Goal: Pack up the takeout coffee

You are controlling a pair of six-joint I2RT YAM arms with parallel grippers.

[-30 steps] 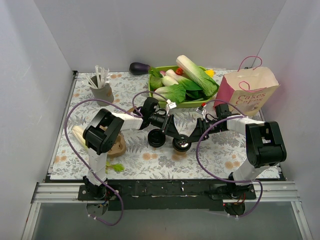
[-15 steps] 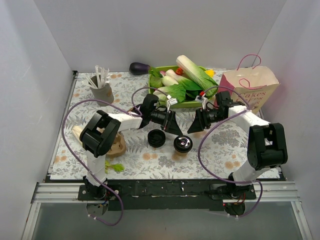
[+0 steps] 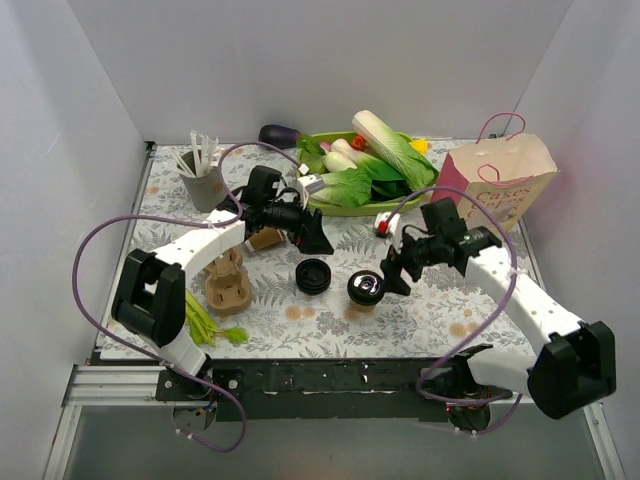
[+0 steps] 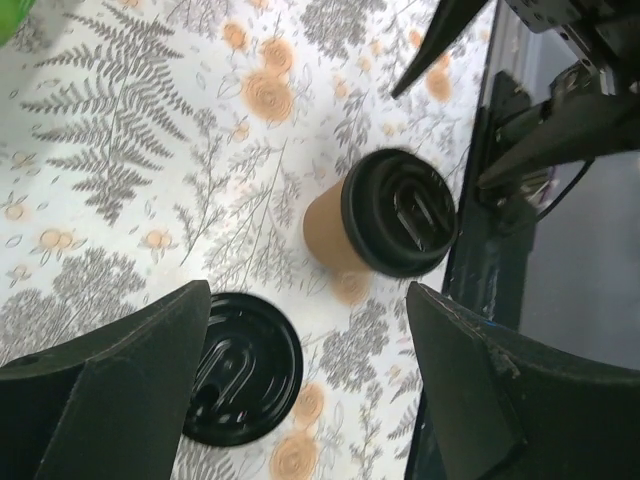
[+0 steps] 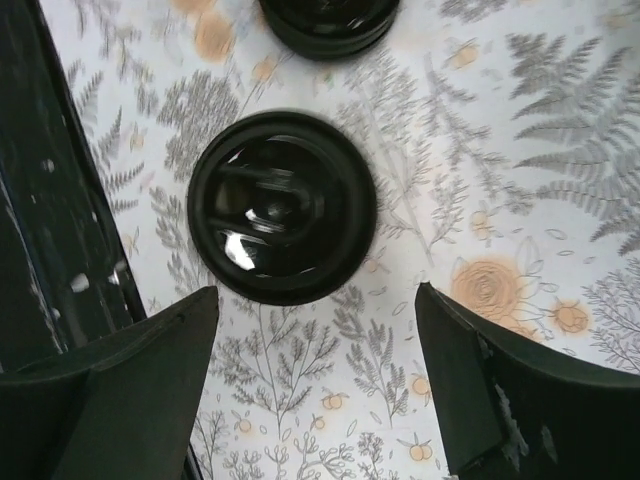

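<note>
A coffee cup and loose lids sit free mid-bench on your floral cloth (image 3: 440, 300); left gripper (image 3: 320, 243) and right gripper (image 3: 392, 272) have pulled back, jaws spread; white walls (image 3: 300, 60) around.

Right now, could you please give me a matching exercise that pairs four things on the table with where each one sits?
Things:
1. grey cup of sticks
2. paper bag
3. lidded coffee cup and loose lids
4. pulp cup tray

Places:
A. back right
B. centre, standing side by side
C. back left
D. front left

Pairs: 1-C, 2-A, 3-B, 4-D
</note>
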